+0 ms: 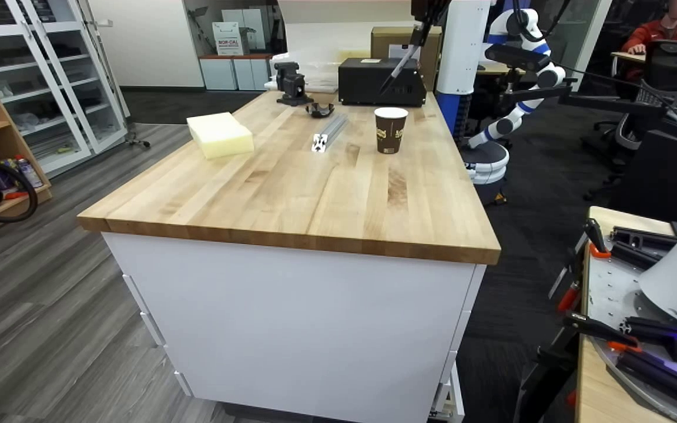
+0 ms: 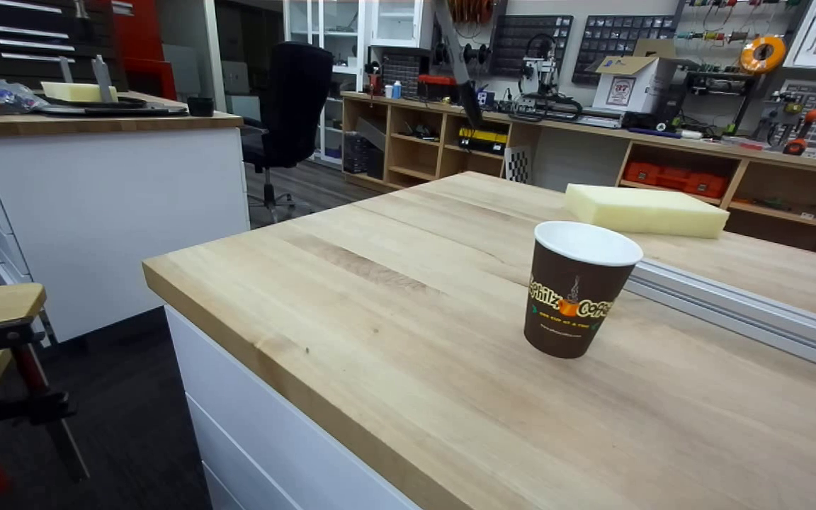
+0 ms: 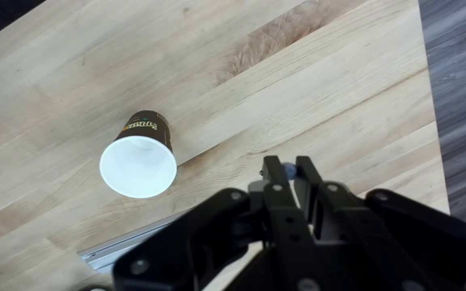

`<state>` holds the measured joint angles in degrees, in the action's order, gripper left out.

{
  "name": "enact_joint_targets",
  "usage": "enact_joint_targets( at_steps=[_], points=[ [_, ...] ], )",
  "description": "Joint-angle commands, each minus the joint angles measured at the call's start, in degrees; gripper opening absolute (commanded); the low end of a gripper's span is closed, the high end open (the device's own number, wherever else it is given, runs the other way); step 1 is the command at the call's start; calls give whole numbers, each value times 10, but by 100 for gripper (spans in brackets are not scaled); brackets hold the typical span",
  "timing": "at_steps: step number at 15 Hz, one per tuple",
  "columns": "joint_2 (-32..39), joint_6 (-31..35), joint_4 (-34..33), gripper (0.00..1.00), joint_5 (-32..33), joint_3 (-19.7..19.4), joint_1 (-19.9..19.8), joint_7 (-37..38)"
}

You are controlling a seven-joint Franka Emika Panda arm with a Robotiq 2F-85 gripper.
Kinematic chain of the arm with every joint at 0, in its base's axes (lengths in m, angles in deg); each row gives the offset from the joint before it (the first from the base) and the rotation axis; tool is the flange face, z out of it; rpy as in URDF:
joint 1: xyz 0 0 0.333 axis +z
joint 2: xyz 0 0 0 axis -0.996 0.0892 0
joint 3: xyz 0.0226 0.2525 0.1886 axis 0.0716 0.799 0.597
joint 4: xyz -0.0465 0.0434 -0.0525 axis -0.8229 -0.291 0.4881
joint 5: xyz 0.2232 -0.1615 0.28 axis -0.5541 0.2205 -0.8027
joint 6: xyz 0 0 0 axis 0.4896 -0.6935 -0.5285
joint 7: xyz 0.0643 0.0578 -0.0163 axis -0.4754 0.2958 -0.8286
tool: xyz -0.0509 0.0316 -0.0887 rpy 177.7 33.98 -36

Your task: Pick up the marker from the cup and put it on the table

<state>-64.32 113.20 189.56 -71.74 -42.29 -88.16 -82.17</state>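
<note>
My gripper (image 1: 421, 34) is shut on the marker (image 1: 400, 64) and holds it tilted in the air above the table (image 1: 256, 200). The marker shows a grey body and a dark lower end, also in an exterior view (image 2: 459, 60), where the gripper is out of view. In the wrist view the marker's round bluish end (image 3: 289, 171) shows between the fingertips (image 3: 289, 165). The dark brown cup (image 1: 390, 132) with a white rim stands upright on the table, also in an exterior view (image 2: 578, 290). In the wrist view the cup (image 3: 139, 165) is left of the fingertips, and its inside looks empty.
A silvery metal rail (image 1: 330, 132) lies beside the cup, also in an exterior view (image 2: 741, 312). A pale yellow block (image 1: 221, 136) lies near the table's edge. A black box (image 1: 368, 85), a black device (image 1: 292, 83) and a small black part (image 1: 319, 110) stand farther back.
</note>
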Motion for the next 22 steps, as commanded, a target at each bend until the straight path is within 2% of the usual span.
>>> enact_joint_targets(
  at_steps=[1, 12, 13, 14, 16, 22],
  points=[
    [-29, 1, 36, 5, -12, 12, 17, 2],
    [-26, -11, 76, 6, -32, 61, 74, -5],
    [-25, -12, 78, 37, -30, 63, 75, -2],
    [-25, -12, 79, 38, -31, 63, 77, -5],
    [-25, -12, 81, 49, -30, 64, 78, -3],
    [-24, -33, 81, 88, -19, 66, 76, 11]
  ],
)
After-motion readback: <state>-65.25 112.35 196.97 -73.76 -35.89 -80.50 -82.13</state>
